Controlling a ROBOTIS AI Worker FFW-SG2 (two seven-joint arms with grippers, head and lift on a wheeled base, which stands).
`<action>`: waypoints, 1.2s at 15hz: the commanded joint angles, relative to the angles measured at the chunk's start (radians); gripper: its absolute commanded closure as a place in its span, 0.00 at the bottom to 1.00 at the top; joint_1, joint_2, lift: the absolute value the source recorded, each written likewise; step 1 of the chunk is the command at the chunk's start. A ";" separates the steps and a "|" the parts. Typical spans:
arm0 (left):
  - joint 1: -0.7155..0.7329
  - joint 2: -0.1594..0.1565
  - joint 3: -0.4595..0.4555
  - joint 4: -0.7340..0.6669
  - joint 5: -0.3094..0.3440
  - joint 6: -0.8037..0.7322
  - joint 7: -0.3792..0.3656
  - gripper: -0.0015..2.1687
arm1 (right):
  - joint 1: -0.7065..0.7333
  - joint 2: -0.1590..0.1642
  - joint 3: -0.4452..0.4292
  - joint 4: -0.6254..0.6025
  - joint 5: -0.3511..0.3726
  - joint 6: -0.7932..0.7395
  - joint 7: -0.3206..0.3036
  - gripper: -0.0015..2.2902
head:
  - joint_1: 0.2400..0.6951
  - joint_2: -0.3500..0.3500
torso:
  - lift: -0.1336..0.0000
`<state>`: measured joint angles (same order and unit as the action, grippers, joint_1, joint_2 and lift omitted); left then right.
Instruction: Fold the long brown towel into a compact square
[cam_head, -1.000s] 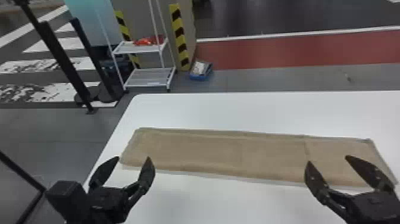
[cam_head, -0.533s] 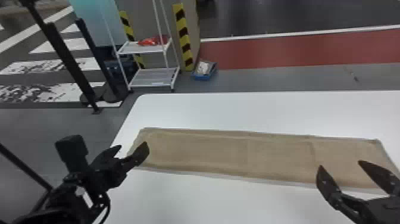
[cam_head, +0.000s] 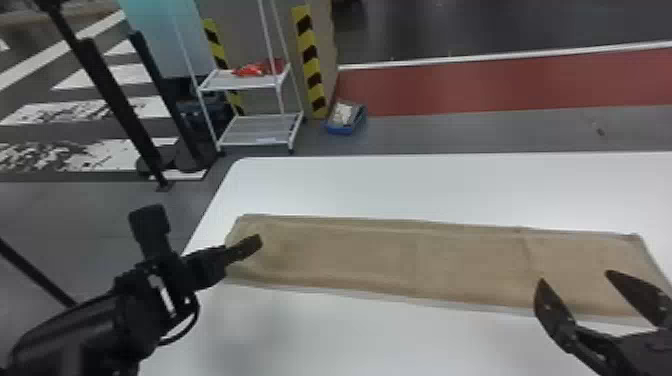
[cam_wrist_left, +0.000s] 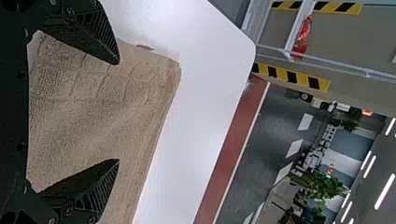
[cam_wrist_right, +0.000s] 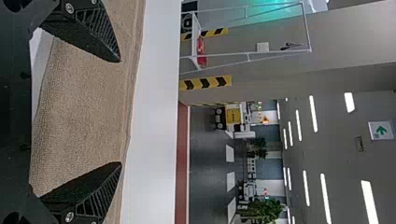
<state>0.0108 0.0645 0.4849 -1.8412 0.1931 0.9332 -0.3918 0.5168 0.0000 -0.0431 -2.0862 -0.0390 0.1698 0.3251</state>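
The brown towel (cam_head: 380, 257) lies flat as a long strip across the white table. At its left end is my left gripper (cam_head: 252, 245), angled in from the left over the towel's edge. In the left wrist view the same gripper (cam_wrist_left: 116, 112) has its fingers wide apart, with the towel (cam_wrist_left: 88, 121) beyond them and nothing held. My right gripper (cam_head: 575, 285) is over the near edge of the towel's right part. The right wrist view shows that gripper (cam_wrist_right: 120, 112) open, the towel (cam_wrist_right: 84, 107) spread out past its fingers.
The white table (cam_head: 425, 187) extends behind and in front of the towel. Beyond its far left corner stand a white shelf rack (cam_head: 255, 80), a blue bin (cam_head: 345, 119) and black posts (cam_head: 117, 105) on the floor.
My left gripper has turned and moved from the table's near left up to the towel's left end. The right gripper has shifted slightly right in the head view. The towel lies as before.
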 joint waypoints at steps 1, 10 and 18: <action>-0.023 0.017 0.000 0.057 -0.003 0.002 0.001 0.07 | 0.002 0.001 -0.001 0.000 0.004 0.001 0.000 0.04 | 1.00 0.84 | 0.08; -0.032 0.026 0.049 0.068 0.003 -0.007 0.011 0.07 | 0.006 0.001 0.000 -0.009 0.011 0.001 0.002 0.04 | 1.00 0.87 | 0.08; -0.045 0.051 0.043 0.135 -0.030 -0.001 -0.029 0.19 | 0.011 0.001 0.005 -0.015 0.011 0.004 0.002 0.04 | 1.00 0.92 | 0.08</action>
<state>-0.0350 0.1106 0.5289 -1.7102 0.1627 0.9293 -0.4051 0.5277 0.0000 -0.0389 -2.1014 -0.0276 0.1738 0.3267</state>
